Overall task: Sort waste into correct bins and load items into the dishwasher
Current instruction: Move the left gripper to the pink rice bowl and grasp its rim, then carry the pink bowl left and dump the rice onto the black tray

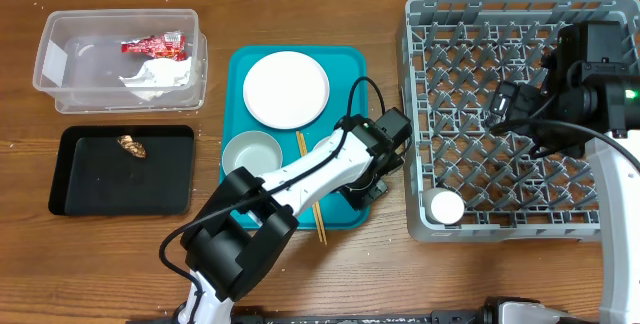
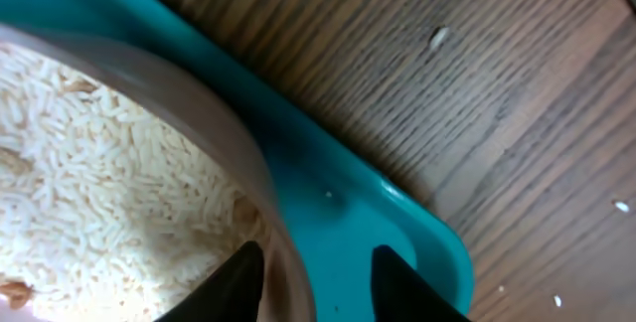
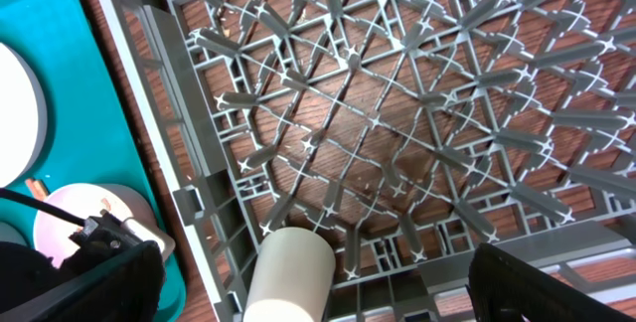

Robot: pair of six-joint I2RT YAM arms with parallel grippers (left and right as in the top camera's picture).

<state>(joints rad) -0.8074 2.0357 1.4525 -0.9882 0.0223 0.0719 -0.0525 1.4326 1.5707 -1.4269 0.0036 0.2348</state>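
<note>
From above, the tub (image 1: 50, 64) is at 10 o'clock on the table, with the wrapper (image 1: 155, 44) and the napkin (image 1: 155, 76) inside it. The black tray (image 1: 100, 189) lies just at 6 o'clock of the tub and holds the lump (image 1: 132, 146). In the middle, the teal tray (image 1: 345, 64) carries the plate (image 1: 285, 87), the blue bowl (image 1: 252, 151) and the chopsticks (image 1: 318, 219). The left gripper (image 1: 368, 186) is low over the tray's 4 o'clock corner. The rack (image 1: 420, 114) fills the 3 o'clock side, and the cup (image 1: 446, 207) is in its 7 o'clock corner. The right gripper (image 1: 505, 104) hangs over the rack.

In the left wrist view, the fingers (image 2: 238, 282) are spread astride the rim of the pink bowl (image 2: 199, 103). One is inside and the other is outside over the teal tray. The bowl is full of rice (image 2: 89, 183).

In the right wrist view, the fingers (image 3: 542, 282) stand wide apart and hold nothing. They are above the rack floor, and the cup stands at 6 o'clock.
</note>
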